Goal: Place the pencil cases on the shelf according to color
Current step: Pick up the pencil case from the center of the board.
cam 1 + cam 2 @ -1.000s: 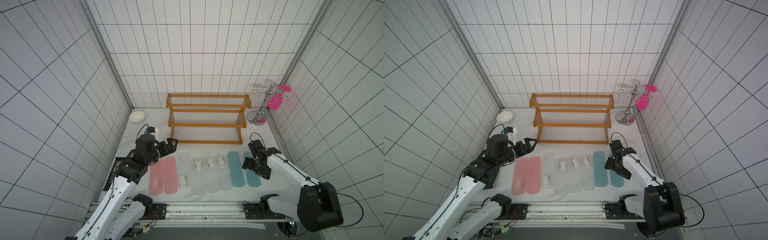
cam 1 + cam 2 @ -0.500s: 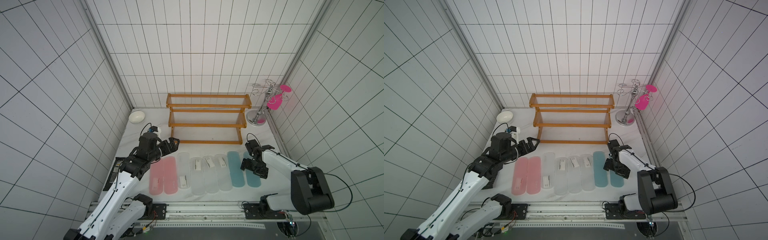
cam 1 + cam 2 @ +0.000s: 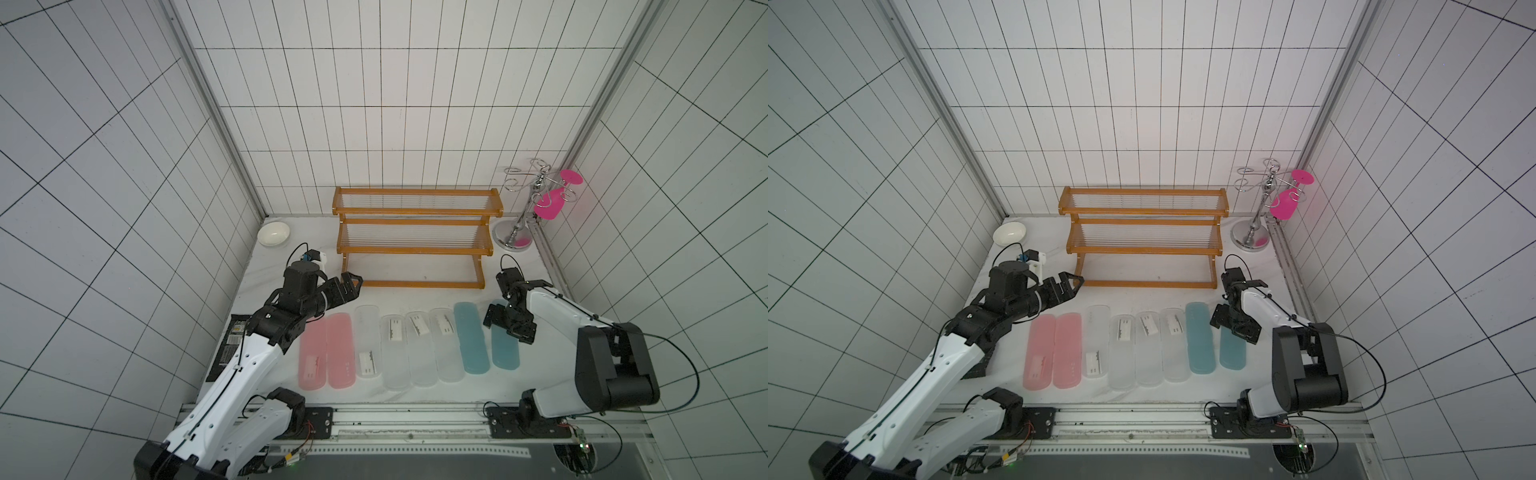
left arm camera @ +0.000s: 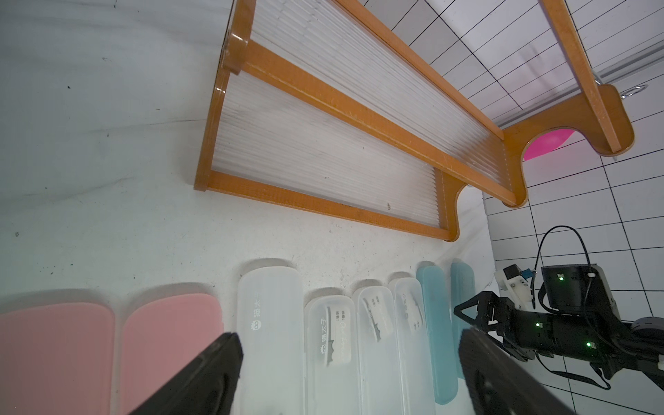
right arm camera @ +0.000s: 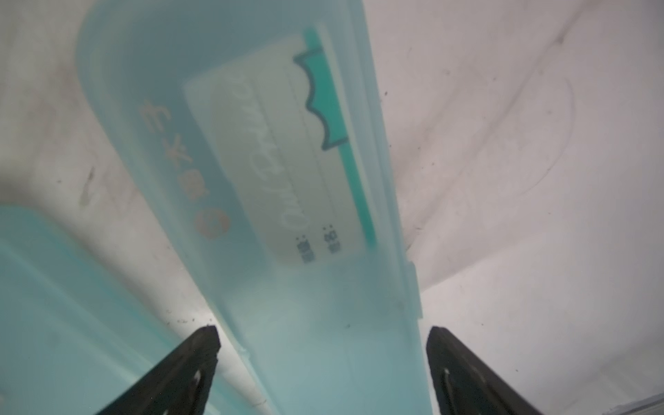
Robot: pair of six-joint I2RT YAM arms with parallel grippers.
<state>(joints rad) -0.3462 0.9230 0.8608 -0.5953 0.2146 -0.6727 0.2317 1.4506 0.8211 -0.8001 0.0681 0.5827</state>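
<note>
Eight pencil cases lie side by side on the white table: two pink (image 3: 313, 357), four frosted clear (image 3: 395, 357) and two teal (image 3: 469, 336). Behind them stands the orange-brown shelf (image 3: 411, 250), with nothing on its tiers. My right gripper (image 3: 508, 332) (image 5: 321, 334) is open and low over the far end of the outer teal case (image 3: 505, 355) (image 5: 287, 179). One finger is on each side of that case, with a small gap at both. My left gripper (image 3: 353, 284) (image 4: 348, 341) hangs open near the shelf's front left corner, beyond the pink cases, holding nothing.
A white bowl (image 3: 273, 233) sits at the back left. A chrome wire stand (image 3: 515, 239) carrying a pink glass (image 3: 548, 205) stands right of the shelf. A black packet (image 3: 232, 345) lies at the table's left edge under my left arm.
The right arm's elbow has drawn in toward the table while its gripper stayed over the outer teal case. The left gripper has edged slightly toward the shelf.
</note>
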